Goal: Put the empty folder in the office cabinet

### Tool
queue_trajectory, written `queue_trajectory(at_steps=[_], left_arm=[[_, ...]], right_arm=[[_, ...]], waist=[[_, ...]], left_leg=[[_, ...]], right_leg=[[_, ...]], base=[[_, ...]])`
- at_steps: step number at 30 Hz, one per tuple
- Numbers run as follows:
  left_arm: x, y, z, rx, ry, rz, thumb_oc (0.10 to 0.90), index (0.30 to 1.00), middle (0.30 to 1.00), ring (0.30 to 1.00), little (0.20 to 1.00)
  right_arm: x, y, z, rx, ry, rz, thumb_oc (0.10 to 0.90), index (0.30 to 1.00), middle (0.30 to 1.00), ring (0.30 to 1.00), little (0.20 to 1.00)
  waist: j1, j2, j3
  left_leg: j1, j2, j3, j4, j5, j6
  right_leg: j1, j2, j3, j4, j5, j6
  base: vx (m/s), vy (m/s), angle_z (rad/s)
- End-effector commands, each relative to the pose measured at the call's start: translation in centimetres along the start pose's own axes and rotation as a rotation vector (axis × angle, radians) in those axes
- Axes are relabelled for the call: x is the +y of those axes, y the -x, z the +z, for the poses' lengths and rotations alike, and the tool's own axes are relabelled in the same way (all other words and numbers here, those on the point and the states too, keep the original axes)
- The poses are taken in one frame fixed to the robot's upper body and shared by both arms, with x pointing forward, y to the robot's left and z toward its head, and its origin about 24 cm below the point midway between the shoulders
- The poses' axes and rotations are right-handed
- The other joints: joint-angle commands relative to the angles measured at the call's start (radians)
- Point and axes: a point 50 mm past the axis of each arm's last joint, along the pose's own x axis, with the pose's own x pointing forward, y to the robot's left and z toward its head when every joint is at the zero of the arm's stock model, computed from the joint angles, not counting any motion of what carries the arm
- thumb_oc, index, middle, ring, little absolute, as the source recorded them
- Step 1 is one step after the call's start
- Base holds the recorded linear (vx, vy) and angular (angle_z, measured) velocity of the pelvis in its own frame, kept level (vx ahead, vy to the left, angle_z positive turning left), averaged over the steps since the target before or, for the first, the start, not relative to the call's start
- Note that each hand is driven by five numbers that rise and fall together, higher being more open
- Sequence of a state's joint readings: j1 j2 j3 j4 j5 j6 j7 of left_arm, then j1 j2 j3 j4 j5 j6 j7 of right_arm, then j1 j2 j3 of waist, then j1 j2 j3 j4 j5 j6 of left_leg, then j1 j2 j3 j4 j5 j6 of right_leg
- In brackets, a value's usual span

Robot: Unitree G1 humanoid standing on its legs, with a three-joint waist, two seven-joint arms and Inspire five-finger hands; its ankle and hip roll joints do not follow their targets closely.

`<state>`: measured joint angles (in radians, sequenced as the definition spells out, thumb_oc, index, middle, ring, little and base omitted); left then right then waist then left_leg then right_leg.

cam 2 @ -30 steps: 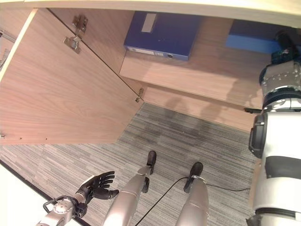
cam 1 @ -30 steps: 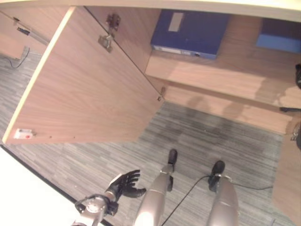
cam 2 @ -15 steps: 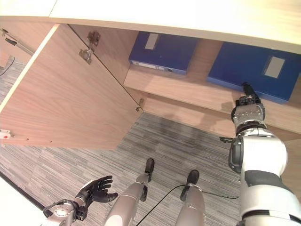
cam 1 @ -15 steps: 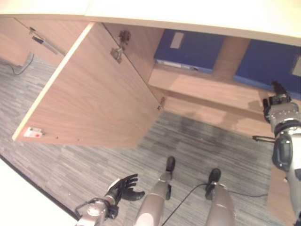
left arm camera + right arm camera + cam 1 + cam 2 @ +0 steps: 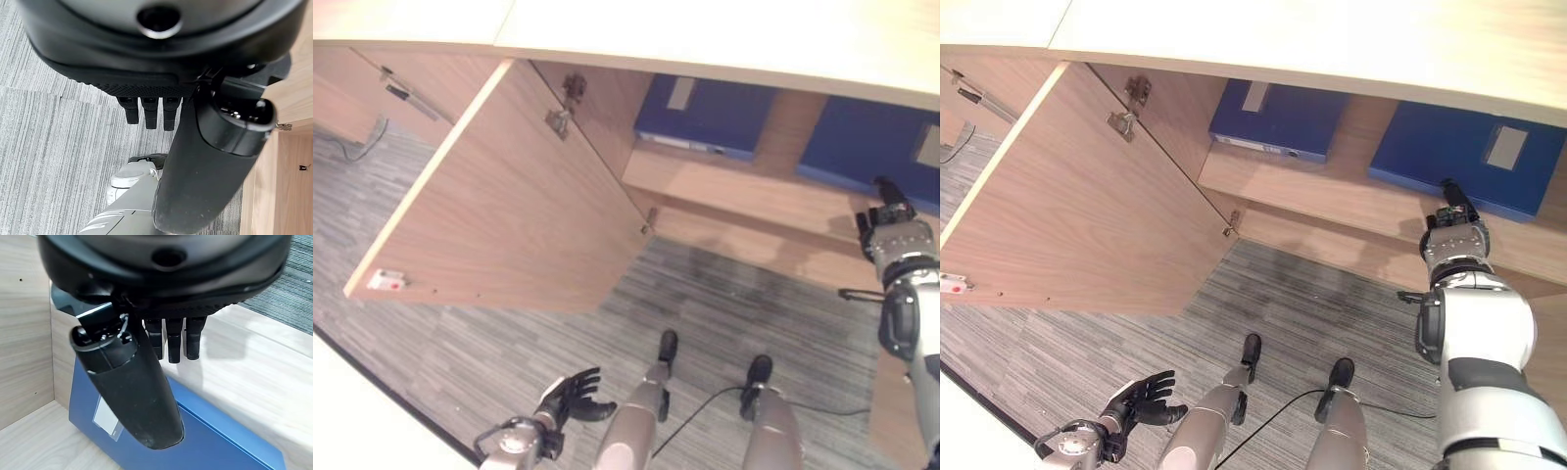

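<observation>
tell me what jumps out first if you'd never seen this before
Two blue folders lie flat on the shelf of an open wooden cabinet, its big door swung wide on the left. The right hand reaches up at the right folder's front edge, while the left hand hangs open low over the grey carpet.

A dark blue flat rectangular folder with a pale label (image 5: 1469,157) lies flat on the light wooden shelf (image 5: 1332,196) inside the open light wooden office cabinet (image 5: 1097,215), at its right side
</observation>
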<state>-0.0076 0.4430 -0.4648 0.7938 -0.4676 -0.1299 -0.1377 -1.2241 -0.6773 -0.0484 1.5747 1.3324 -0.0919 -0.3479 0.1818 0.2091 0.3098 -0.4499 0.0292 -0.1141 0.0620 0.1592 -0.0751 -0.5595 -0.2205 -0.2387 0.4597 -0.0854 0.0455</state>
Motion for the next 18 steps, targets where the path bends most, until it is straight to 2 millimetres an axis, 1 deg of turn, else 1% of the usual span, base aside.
queue_trajectory(at_steps=[1, 4, 5, 6, 7, 8, 9, 11, 12, 13, 15, 18], left_arm=[[1.7, 0.6, -0.4, 0.003, 0.034, 0.063, 0.8, 0.9, 0.9, 0.9, 0.9], [1.9, 0.8, -0.5, -0.002, 0.039, 0.064, 0.8, 0.9, 0.9, 0.9, 0.9], [2.1, 1.0, -0.6, -0.004, 0.038, 0.062, 0.8, 0.9, 0.9, 0.9, 0.9], [2.1, 1.0, -0.6, -0.005, 0.039, 0.061, 0.8, 0.9, 0.9, 0.9, 0.9], [2.3, 1.1, -0.6, -0.008, 0.038, 0.061, 0.8, 0.9, 0.9, 0.9, 0.9], [2.3, 1.1, -0.5, -0.009, 0.039, 0.059, 0.8, 0.9, 0.9, 0.9, 0.9], [2.4, 1.3, -0.6, -0.011, 0.04, 0.06, 0.8, 0.9, 0.9, 0.9, 0.9], [2.6, 1.6, -0.8, -0.011, 0.043, 0.056, 0.8, 0.9, 0.9, 0.9, 0.9], [2.8, 1.8, -0.8, -0.014, 0.037, 0.05, 0.8, 0.9, 0.9, 0.9, 0.9], [2.7, 1.8, -0.8, -0.015, 0.038, 0.048, 0.8, 0.9, 0.9, 0.9, 0.9], [2.9, 2.0, -0.8, -0.017, 0.037, 0.043, 0.8, 0.9, 0.9, 0.9, 0.9], [2.8, 2.2, -1.0, -0.011, 0.029, 0.03, 0.8, 0.9, 0.9, 0.9, 0.9]], right_arm=[[2.5, 0.9, 5.2, -0.165, 0.073, 0.124, 0.8, 0.9, 0.9, 0.9, 0.9], [4.1, 1.7, 7.2, -0.225, 0.115, 0.181, 0.8, 0.9, 0.9, 0.9, 0.9], [5.0, 2.3, 8.6, -0.27, 0.138, 0.218, 0.8, 0.9, 0.9, 0.9, 0.9], [5.1, 2.3, 8.6, -0.271, 0.139, 0.219, 0.8, 0.9, 0.9, 0.9, 0.9], [6.0, 3.0, 10.0, -0.314, 0.168, 0.25, 0.8, 0.9, 0.9, 0.9, 0.9], [6.0, 3.1, 10.1, -0.315, 0.169, 0.251, 0.8, 0.9, 0.9, 0.9, 0.9], [6.5, 3.6, 11.2, -0.351, 0.2, 0.271, 0.8, 0.9, 0.9, 0.9, 0.9], [7.1, 4.3, 12.7, -0.406, 0.246, 0.289, 0.8, 0.9, 0.9, 0.9, 0.9], [7.6, 5.0, 14.0, -0.458, 0.292, 0.309, 0.8, 0.9, 0.9, 0.9, 0.9], [7.7, 5.0, 14.1, -0.459, 0.293, 0.31, 0.8, 0.9, 0.9, 0.9, 0.9], [8.2, 5.9, 15.5, -0.51, 0.332, 0.317, 0.8, 0.9, 0.9, 0.9, 0.9], [8.6, 6.5, 16.3, -0.547, 0.366, 0.328, 0.8, 0.9, 0.9, 0.9, 0.9]], waist=[[0.03, 0.01, 0.015], [0.032, 0.012, 0.017], [0.033, 0.013, 0.017], [0.032, 0.015, 0.018], [0.035, 0.019, 0.019], [0.035, 0.02, 0.019], [0.038, 0.024, 0.019], [0.043, 0.027, 0.017], [0.045, 0.032, 0.014], [0.045, 0.034, 0.014], [0.05, 0.04, 0.009], [0.053, 0.048, 0.002]], left_leg=[[0.09, 0.003, -0.01, -0.021, -0.157, -0.018], [0.089, 0.003, -0.008, -0.022, -0.154, -0.019], [0.087, 0.0, -0.007, -0.023, -0.152, -0.019], [0.086, 0.0, -0.007, -0.023, -0.152, -0.019], [0.083, -0.001, -0.007, -0.025, -0.148, -0.021], [0.082, -0.001, -0.006, -0.025, -0.148, -0.021], [0.079, -0.003, -0.006, -0.026, -0.146, -0.021], [0.076, -0.006, -0.004, -0.03, -0.142, -0.022], [0.073, -0.009, -0.003, -0.037, -0.136, -0.022], [0.072, -0.01, -0.003, -0.038, -0.135, -0.022], [0.07, -0.014, -0.005, -0.046, -0.129, -0.022], [0.074, -0.017, -0.008, -0.063, -0.123, -0.02]], right_leg=[[0.087, 0.023, -0.006, 0.017, -0.162, 0.051], [0.079, 0.018, -0.005, 0.018, -0.158, 0.052], [0.075, 0.014, -0.003, 0.018, -0.156, 0.054], [0.074, 0.014, -0.003, 0.018, -0.155, 0.054], [0.067, 0.009, -0.004, 0.021, -0.155, 0.055], [0.066, 0.009, -0.004, 0.022, -0.155, 0.055], [0.059, 0.006, -0.004, 0.025, -0.154, 0.055], [0.054, 0.0, -0.004, 0.026, -0.151, 0.057], [0.049, -0.004, -0.003, 0.026, -0.149, 0.059], [0.048, -0.004, -0.003, 0.026, -0.149, 0.059], [0.039, -0.007, -0.001, 0.025, -0.144, 0.061], [0.039, -0.01, -0.002, 0.019, -0.143, 0.063]], base=[[0.0, 0.0, 0.0], [0.0, 0.005, 0.01], [0.0, 0.019, 0.04], [-0.01, 0.02, 0.05], [0.0, 0.0, 0.0], [0.0, 0.017, 0.05], [0.0, 0.012, 0.1], [0.0, 0.021, 0.08], [0.0, 0.0, 0.0], [0.0, 0.0, 0.0], [0.0, 0.0, 0.0], [0.0, 0.0, 0.0]])
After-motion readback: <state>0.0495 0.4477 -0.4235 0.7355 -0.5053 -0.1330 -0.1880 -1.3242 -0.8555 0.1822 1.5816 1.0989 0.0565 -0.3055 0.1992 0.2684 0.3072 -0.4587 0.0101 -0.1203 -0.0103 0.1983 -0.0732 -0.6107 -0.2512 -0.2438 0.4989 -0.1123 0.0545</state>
